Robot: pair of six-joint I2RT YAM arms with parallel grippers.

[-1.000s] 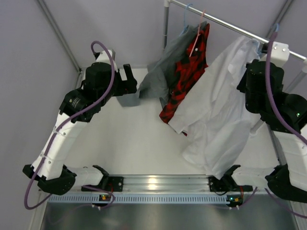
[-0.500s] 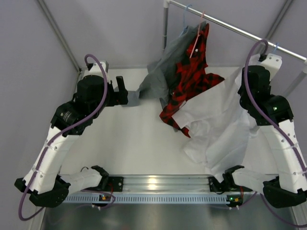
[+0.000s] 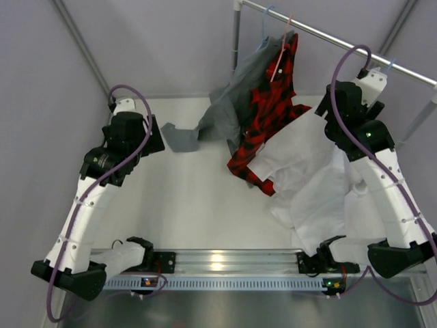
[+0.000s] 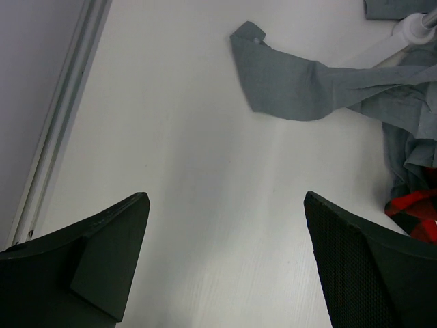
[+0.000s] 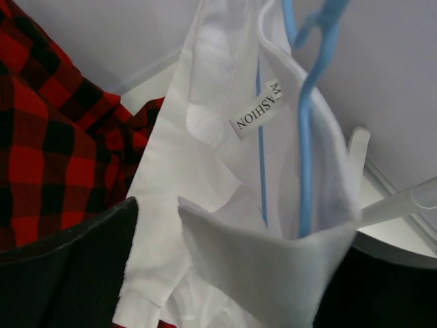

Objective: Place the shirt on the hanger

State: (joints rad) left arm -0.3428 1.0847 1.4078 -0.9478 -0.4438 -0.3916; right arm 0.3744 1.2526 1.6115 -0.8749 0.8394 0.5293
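The white shirt (image 3: pixel 307 184) droops from the rail on the right down onto the table. In the right wrist view its collar (image 5: pixel 273 253) and label wrap the light-blue hanger (image 5: pixel 305 137), whose wire runs inside the neck. From above, the hanger's hook (image 3: pixel 390 66) shows by the rail. My right gripper (image 5: pixel 232 273) is open, jaws wide, with the collar lying loose between them; from above it (image 3: pixel 328 104) sits at the shirt's top. My left gripper (image 4: pixel 225 197) hangs open and empty over bare table, short of a grey sleeve (image 4: pixel 293 82); from above it (image 3: pixel 154 135) is at the far left.
A grey garment (image 3: pixel 222 113) and a red-and-black plaid shirt (image 3: pixel 270 113) hang from the metal rail (image 3: pixel 328 34), the plaid one on a pink hanger (image 3: pixel 280 51). The rail's post (image 3: pixel 236 41) stands at the back. A wall strip (image 4: pixel 61 116) runs along the table's left edge.
My right gripper has opened and let go of the shirt collar, and the shirt has sagged lower onto the table. My left arm has drawn back to the left, away from the grey sleeve.
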